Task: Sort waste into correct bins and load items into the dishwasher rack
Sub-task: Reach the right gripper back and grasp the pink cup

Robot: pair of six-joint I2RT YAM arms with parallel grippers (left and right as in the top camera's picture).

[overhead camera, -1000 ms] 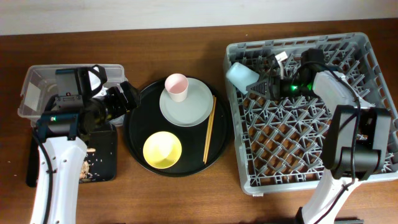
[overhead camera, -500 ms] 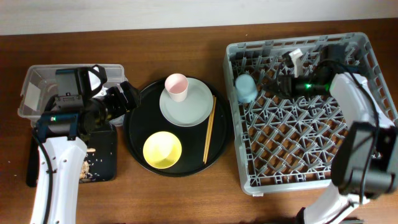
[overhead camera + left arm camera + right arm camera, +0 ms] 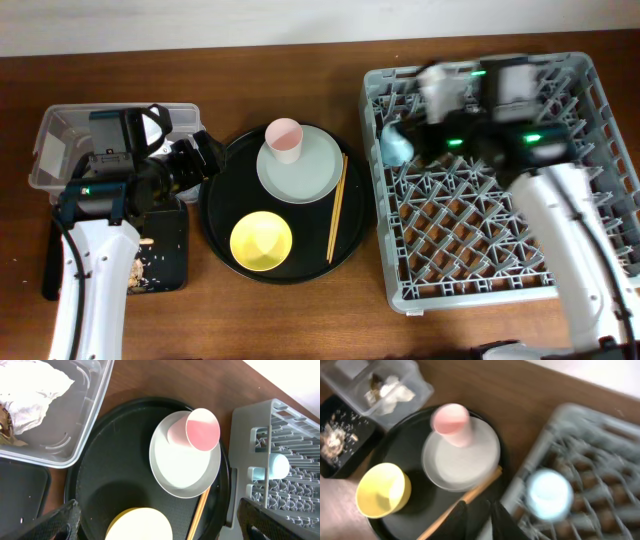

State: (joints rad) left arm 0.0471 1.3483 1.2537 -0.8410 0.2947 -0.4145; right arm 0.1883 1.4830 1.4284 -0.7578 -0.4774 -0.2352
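Overhead, the dishwasher rack (image 3: pixel 372 200) fills the right side of the wooden table (image 3: pixel 300 320), and the light blue cup (image 3: pixel 396 146) sits inside it, close to the wall that faces the round black tray (image 3: pixel 225 200); whether the cup is upright or tipped is unclear. The right arm (image 3: pixel 560 200) reaches over the rack and is motion-blurred near the cup. On the round tray the pink cup (image 3: pixel 283 138) stands on the pale plate (image 3: pixel 300 170), the yellow bowl (image 3: pixel 261 241) lies nearer the front, and the chopsticks (image 3: pixel 338 205) lie along the plate's right edge. The left gripper (image 3: pixel 203 155) hangs between the clear tub (image 3: pixel 60 135) and the round tray, above the flat black tray (image 3: pixel 165 250), which holds the crumbly scraps (image 3: pixel 135 275). From the left wrist, its fingers stand far apart at the lower corners with nothing between them; the crumpled napkin (image 3: pixel 30 387) and the brown-gold wrapper (image 3: pixel 5 425) lie in the tub at top left. From the right wrist, blurred, the right gripper (image 3: pixel 479 517) shows its two dark fingers parted a little and holding nothing, above the round tray's edge, with the light blue cup just to their right in the rack.
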